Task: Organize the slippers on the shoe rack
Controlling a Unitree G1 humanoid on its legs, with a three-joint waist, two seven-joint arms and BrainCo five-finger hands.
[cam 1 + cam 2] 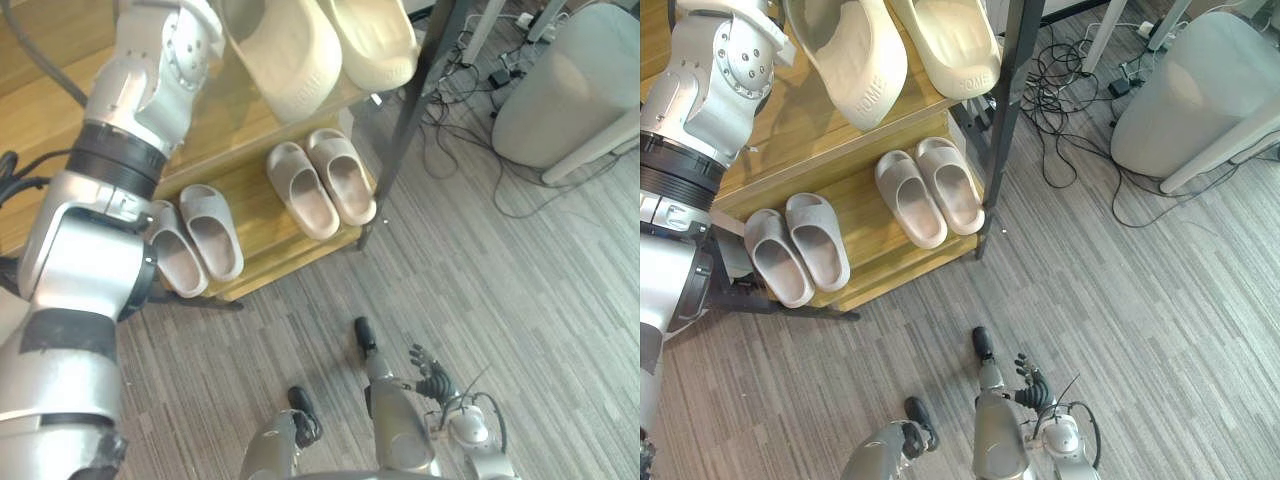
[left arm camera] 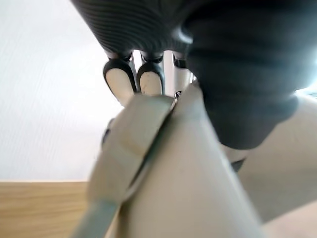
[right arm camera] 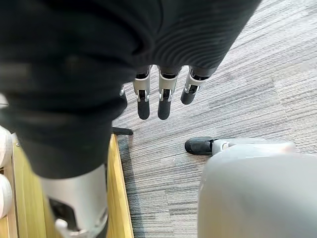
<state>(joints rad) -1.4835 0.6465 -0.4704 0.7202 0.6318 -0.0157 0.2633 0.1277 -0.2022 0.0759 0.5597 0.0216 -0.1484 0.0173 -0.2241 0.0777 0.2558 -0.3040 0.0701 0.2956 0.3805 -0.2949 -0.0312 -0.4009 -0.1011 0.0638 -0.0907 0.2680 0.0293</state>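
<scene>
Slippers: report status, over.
Left hand shut on cream slipper, top shelf. Right hand open, hanging low over floor. Two grey pairs on lower shelf. No obstruction seen.

Head stereo pair steeply down over shoe rack (image 1: 252, 195); wrist cameras close-up.

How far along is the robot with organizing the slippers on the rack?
Done: a grey pair and a second pair sit neatly on the lower shelf. In hand: the left hand grips a cream slipper at the top shelf; the right hand hangs open. Left: probably just setting that slipper straight and letting go.
</scene>
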